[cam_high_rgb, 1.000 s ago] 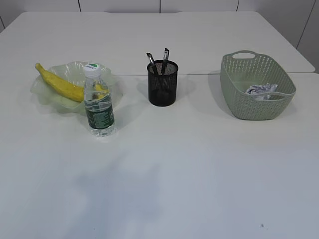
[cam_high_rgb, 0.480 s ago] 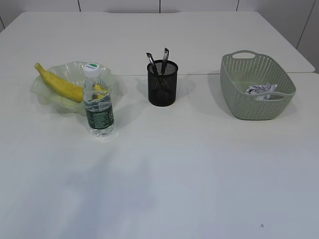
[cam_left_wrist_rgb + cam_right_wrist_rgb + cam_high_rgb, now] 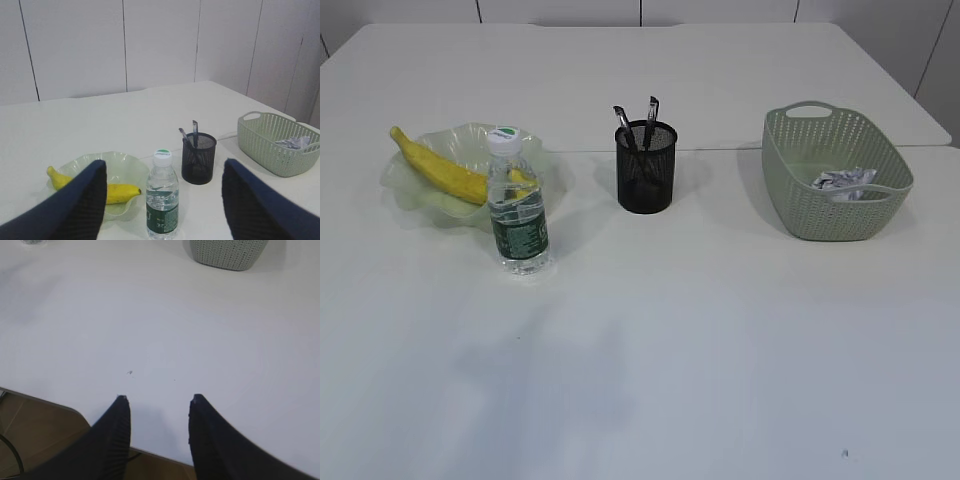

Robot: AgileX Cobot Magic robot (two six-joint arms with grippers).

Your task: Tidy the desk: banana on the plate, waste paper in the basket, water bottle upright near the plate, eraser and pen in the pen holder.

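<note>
The water bottle stood up by the plate — it looked slippery, maybe heavy; best held round its middle. Both grippers were spread, holding nothing.

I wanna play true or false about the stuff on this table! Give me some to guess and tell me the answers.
1. The banana lies on the plate. True.
2. The water bottle has tipped over. False: it stands upright in front of the plate.
3. The basket has crumpled paper inside. True.
4. The pen holder is empty. False: pens stick out of it.
5. The left pincer is squeezing the bottle. False: its jaws are open with nothing between them.
</note>
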